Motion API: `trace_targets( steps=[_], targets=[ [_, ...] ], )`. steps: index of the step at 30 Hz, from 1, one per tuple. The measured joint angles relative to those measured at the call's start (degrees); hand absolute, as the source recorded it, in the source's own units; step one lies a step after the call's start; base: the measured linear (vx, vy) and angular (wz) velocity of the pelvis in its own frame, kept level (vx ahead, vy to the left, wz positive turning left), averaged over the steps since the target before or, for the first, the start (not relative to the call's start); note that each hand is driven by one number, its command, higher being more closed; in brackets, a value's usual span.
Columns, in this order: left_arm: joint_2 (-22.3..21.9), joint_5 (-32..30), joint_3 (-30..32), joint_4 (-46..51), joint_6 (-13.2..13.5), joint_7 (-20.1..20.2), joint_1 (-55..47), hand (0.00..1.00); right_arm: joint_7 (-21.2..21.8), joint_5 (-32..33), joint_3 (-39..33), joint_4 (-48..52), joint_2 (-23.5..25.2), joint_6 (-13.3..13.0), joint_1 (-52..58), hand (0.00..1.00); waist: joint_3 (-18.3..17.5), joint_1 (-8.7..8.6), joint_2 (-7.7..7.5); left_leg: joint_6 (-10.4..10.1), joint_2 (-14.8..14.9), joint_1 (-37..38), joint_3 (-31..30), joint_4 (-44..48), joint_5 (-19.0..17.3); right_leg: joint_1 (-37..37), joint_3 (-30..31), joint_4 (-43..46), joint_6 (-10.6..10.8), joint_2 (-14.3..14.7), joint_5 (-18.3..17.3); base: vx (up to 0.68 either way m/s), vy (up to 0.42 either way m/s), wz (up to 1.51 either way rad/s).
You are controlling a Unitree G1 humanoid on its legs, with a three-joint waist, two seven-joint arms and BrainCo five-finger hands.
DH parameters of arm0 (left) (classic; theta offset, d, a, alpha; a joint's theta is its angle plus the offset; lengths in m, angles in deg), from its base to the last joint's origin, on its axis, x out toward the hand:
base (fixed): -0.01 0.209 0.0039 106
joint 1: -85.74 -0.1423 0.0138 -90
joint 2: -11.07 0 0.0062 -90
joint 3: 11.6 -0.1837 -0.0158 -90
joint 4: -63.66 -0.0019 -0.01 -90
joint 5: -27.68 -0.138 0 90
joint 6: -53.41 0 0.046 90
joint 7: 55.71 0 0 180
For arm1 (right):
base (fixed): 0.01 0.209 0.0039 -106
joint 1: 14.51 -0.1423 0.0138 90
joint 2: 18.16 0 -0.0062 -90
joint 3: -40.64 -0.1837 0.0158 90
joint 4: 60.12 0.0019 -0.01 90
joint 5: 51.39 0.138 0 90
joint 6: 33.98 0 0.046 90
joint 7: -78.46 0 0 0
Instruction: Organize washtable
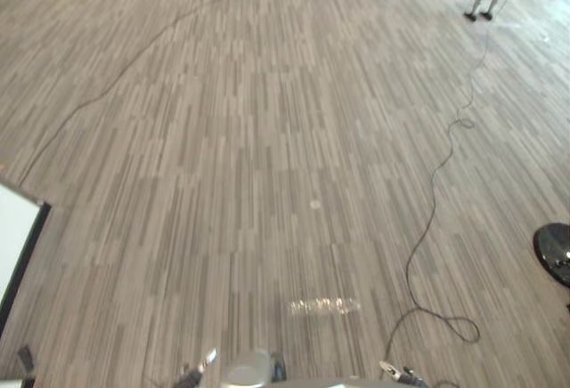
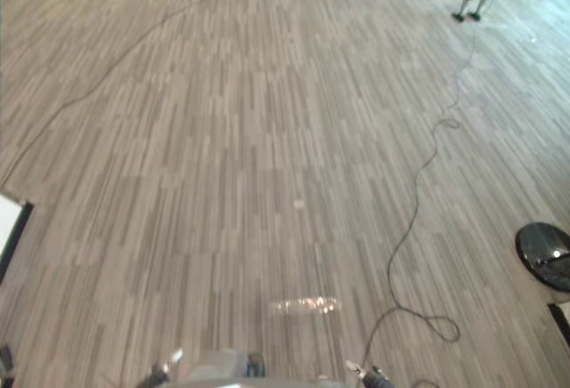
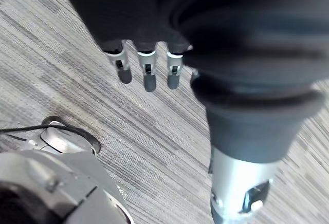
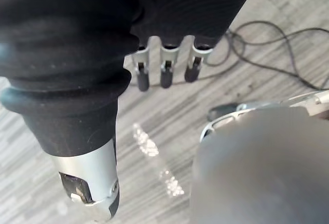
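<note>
**Hands empty, nothing to organize within reach**

Head cameras look down on striped carpet with a cable lying across it. At my far left edge sits a white panel [image 1: 13,237] with a dark rim. It could be a corner of the counter, but I cannot tell. At the right edge there is a black round base [image 1: 554,250], glossy, resting on the floor.

Left hand [image 3: 148,75]: fingers hang straight and relaxed over the floor, thumb apart, nothing between them. Right hand [image 4: 165,70]: the same, fingers slack and empty.

Where the task's things are: I cannot place the counter or any item on it from here. Neither hand carries anything.

Handling, my judgement only:
- With no item in sight I can grade no weight, stiffness or grip point.
- Going by the task wording, I expect washstand goods: light bottles, tubes, perhaps cloth. I assume they are wet or slick until I see otherwise.
- For anything upright and smooth, I plan to take it round the middle of the body, thumb opposite the fingers, not by a cap or a nozzle.
- For anything soft, I would pinch it at an edge.
- I treat glass or ceramic as fragile and set it down gently.

Step in hand, as I read it: find the counter first, and commit to no grasp before then.
</note>
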Motion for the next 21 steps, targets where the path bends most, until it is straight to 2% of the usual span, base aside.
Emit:
trace_targets(
  steps=[1,2,4,6,7,8,10,11,12,13,15,16,17,18,19,20,21],
  targets=[
    [-0.2,0.0,0.0,-0.4,-0.2,0.1,0.0,0.0,0.4,-0.4,0.0,0.6,-0.6,-0.1,-0.1,0.0,0.3,-0.14,0.74,0.4,-0.8,2.1,-1.4,-1.6,-0.2,-6.8,0.4,17.0,1.2,-2.2,-1.9,0.21,0.102,0.5],
    [0.4,-0.1,-0.4,-1.1,-0.5,0.0,0.1,0.0,0.5,-0.5,0.0,0.5,-0.8,0.1,0.0,0.0,0.7,-0.6,0.44,0.8,-1.8,4.9,-2.6,-2.8,0.0,-13.2,2.2,32.2,1.2,-4.8,-2.2,0.24,0.084,0.6],
    [1.1,0.0,-1.7,-1.1,-1.3,-0.1,-0.2,0.0,0.9,-0.3,-0.2,1.2,-0.5,-0.1,0.0,0.0,1.5,-1.5,0.15,0.7,-2.5,8.8,-5.2,-4.0,0.0,-17.2,3.3,42.9,0.4,-6.3,-2.7,0.26,0.003,0.84],
    [1.2,0.0,-2.9,-0.2,-1.3,0.0,-0.3,0.0,0.8,-0.1,-0.2,2.1,-0.6,-0.1,-0.1,0.0,1.4,-1.77,0.18,0.7,-2.5,11.5,-7.7,-5.3,0.0,-19.3,2.2,41.0,-1.3,-6.8,-3.6,0.21,-0.038,0.82],
    [1.1,0.0,-3.2,0.6,-1.2,0.0,-0.2,0.0,0.8,0.5,-0.3,2.5,-0.6,-0.1,-0.1,0.0,1.5,-1.81,0.19,0.6,-2.3,12.0,-8.9,-5.9,0.0,-20.5,2.2,37.2,-2.0,-6.8,-3.9,0.24,-0.072,0.86],
    [0.8,0.1,-3.5,1.2,-1.1,-0.1,0.0,0.0,0.8,1.6,-0.6,2.6,-0.6,-0.1,0.0,0.0,1.4,-1.88,0.43,-0.4,-1.3,12.0,-11.2,-5.7,-0.6,-21.8,4.0,28.7,-2.5,-5.6,-3.8,0.24,-0.09,0.82],
    [0.8,0.1,-4.9,1.2,-0.9,-0.3,0.3,0.0,0.7,3.3,-1.0,2.6,-0.7,-0.1,0.0,0.0,1.4,-1.97,1.04,-2.2,0.8,12.4,-12.7,-5.1,-1.6,-22.6,7.9,20.1,-3.2,-2.6,-2.6,0.27,-0.154,0.58],
    [0.8,0.1,-5.2,1.2,-0.8,-0.5,0.2,0.0,0.4,4.3,-1.0,2.6,-0.6,-0.1,0.1,0.0,1.5,-2.14,1.37,-4.4,3.0,12.4,-13.2,-4.0,-2.8,-22.8,10.5,12.7,-3.9,0.1,1.6,0.38,-0.245,0.46],
    [1.1,0.2,-5.0,1.0,-0.7,-0.6,0.1,0.0,-0.2,5.6,-0.9,2.6,-0.1,-0.1,0.4,0.0,1.3,-2.29,0.9,-6.2,4.5,12.3,-13.7,-2.6,-4.0,-21.6,11.8,7.3,-1.6,1.5,11.4,0.32,-0.241,0.45],
    [1.0,0.2,-4.9,0.6,-0.7,-0.9,0.3,0.0,-0.2,6.2,-1.5,2.5,-0.1,-0.1,0.5,0.0,1.1,-2.63,1.15,-7.1,6.0,12.5,-14.3,-1.6,-4.5,-20.4,10.7,7.4,-2.0,2.6,11.1,0.35,-0.266,0.44],
    [-0.3,0.1,-4.3,0.6,-0.1,-1.0,0.5,0.0,-0.2,7.5,-2.1,2.6,-0.1,-0.2,0.6,0.0,0.9,-3.23,2.71,-10.8,8.7,11.0,-14.2,2.5,-2.3,-17.9,8.2,6.5,-4.1,4.0,10.1,0.38,-0.317,0.4],
    [-0.8,0.1,-4.2,0.6,0.0,-1.1,0.5,0.0,-0.2,7.7,-2.1,2.7,-0.3,-0.2,0.7,0.0,0.7,-3.35,3.17,-11.6,9.1,10.1,-14.3,4.6,-1.8,-17.0,7.5,6.0,-4.5,4.3,9.8,0.31,-0.271,0.42],
    [-1.3,0.2,-4.2,1.0,0.1,-1.0,0.8,0.0,-0.2,8.0,-2.3,2.7,-0.7,-0.1,0.9,0.0,0.9,-3.18,3.77,-12.3,9.4,7.3,-14.6,11.7,-0.4,-14.8,6.1,4.7,-5.0,4.6,9.5,0.22,-0.189,0.53],
    [-1.0,0.4,-4.2,1.0,0.2,-1.1,1.1,0.0,-0.3,8.1,-1.9,2.7,-0.9,-0.2,1.1,0.0,1.4,-2.95,3.03,-13.6,9.5,3.4,-14.7,20.2,1.2,-12.2,5.0,3.0,-5.3,4.4,9.3,0.24,-0.211,0.5],
    [-0.8,0.8,-4.2,1.0,0.2,-1.1,1.2,0.0,-0.3,8.1,-1.7,2.6,-0.6,-0.1,1.0,0.0,1.4,-2.66,3.04,-13.1,10.0,2.2,-13.8,22.8,0.3,-10.8,4.7,2.2,-5.4,4.3,9.3,0.18,-0.145,0.39],
    [-0.8,1.2,-4.3,1.0,0.4,-1.1,1.1,0.0,-0.3,8.1,-1.4,2.5,-0.6,-0.2,0.7,0.0,1.5,-2.43,3.03,-12.3,11.3,1.0,-10.1,23.0,-2.6,-8.4,4.3,0.9,-5.4,4.1,9.3,0.09,-0.06,0.2],
    [-0.8,1.3,-4.5,1.1,0.4,-1.1,1.1,0.0,-0.3,8.1,-1.4,2.6,-0.6,-0.2,0.7,0.0,1.4,-2.44,3.06,-12.1,11.7,0.6,-8.3,21.4,-3.0,-7.5,4.0,0.5,-5.4,4.0,9.3,0.08,-0.05,0.26]
  ],
)
